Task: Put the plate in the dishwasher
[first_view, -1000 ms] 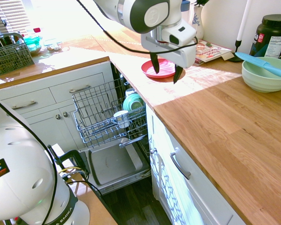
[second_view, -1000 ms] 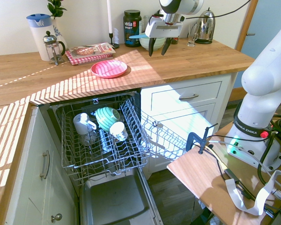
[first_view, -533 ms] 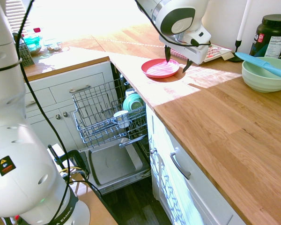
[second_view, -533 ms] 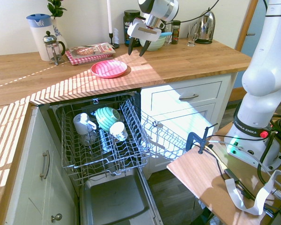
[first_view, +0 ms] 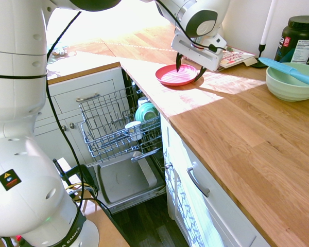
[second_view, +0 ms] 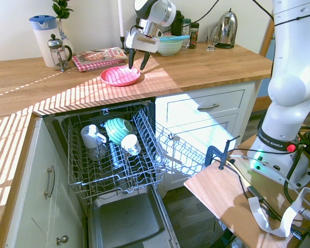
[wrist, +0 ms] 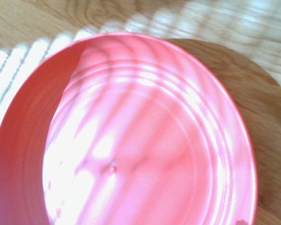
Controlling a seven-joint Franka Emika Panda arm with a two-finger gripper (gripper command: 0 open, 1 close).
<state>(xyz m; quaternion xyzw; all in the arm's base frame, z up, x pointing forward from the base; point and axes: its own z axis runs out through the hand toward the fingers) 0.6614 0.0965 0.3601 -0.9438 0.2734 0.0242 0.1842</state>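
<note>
1. At the left and lower left of the second exterior view, the dishwasher [second_view: 129, 219] stands open, its wire rack [second_view: 82, 175] pulled out; a white mug [second_view: 130, 144] and a teal dish [second_view: 118, 129] sit in it. That part of the job needs no more work, it seems.
2. Above the dish, in the upper left of the frame, the pink plate [second_view: 113, 76] lies flat on the tabletop [second_view: 212, 66], behind the rack. It is neither lifted nor loaded.
3. Just right of the plate's middle, the tool [second_view: 137, 68] hangs over its edge, fingers apart, holding nothing. The approach looks nearly complete; gripping the rim, lifting, carrying the plate over the rack and releasing it there all remain.
</note>
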